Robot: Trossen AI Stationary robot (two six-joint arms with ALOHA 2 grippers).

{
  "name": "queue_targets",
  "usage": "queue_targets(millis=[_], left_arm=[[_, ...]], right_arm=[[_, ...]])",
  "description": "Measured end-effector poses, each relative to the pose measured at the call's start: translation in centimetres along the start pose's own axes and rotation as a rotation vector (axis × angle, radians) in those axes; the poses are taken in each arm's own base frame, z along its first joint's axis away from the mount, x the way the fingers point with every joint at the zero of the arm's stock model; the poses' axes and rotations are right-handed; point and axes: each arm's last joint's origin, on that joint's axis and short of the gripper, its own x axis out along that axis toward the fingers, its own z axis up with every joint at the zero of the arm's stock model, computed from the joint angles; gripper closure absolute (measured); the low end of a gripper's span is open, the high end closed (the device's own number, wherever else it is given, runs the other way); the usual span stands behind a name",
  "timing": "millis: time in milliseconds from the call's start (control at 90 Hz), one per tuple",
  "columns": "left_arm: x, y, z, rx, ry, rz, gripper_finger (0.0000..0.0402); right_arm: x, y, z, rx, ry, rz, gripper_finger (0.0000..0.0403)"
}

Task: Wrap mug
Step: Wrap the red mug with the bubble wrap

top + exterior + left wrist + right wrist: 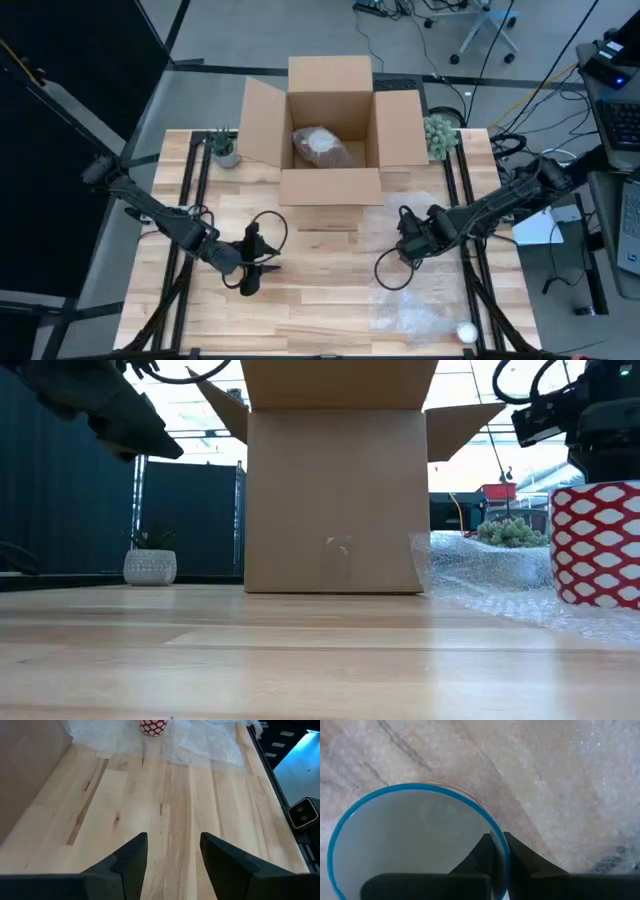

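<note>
Mug [597, 544]: upright on wrap [415, 270], R of box [330, 125].
R fingers [495, 855]: pinching mug rim.
L fingers [172, 855]: apart, nothing held, over bench [300, 300].

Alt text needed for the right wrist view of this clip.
The right pincer pinches the blue rim of a mug, one finger inside and one outside. The mug stands on bubble wrap spread over the wooden table.

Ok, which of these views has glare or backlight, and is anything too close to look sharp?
Low view: bright windows behind leave the cardboard box backlit, its near face shaded. Right wrist view: the mug rim sits very close and soft, pinched by the right gripper. Left wrist view: evenly lit, bubble wrap pale and washed.
</note>
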Motion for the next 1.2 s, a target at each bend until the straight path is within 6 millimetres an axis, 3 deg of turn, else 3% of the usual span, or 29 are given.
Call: queue_targets(millis=[411,822,1044,1200], left_arm=[[0.0,0.0,0.0,-0.001,-0.002,-0.001,0.0230],[0.0,0.0,0.0,0.000,-0.002,-0.001,0.0230],[0.0,0.0,0.0,0.000,0.003,-0.009,0.0230],[0.0,0.0,0.0,0.001,0.004,-0.008,0.0230]], right_arm=[[-0.1,-0.6,0.2,0.052,0.077,-0.007,0.0318],[-6.6,-0.2,1.6,0.077,-0.025,0.166,0.0232],[-10.3,1.0,1.1,0.061,-0.038,0.338,0.0223],[-11.1,2.4,0.1,0.034,-0.077,0.426,0.0222]])
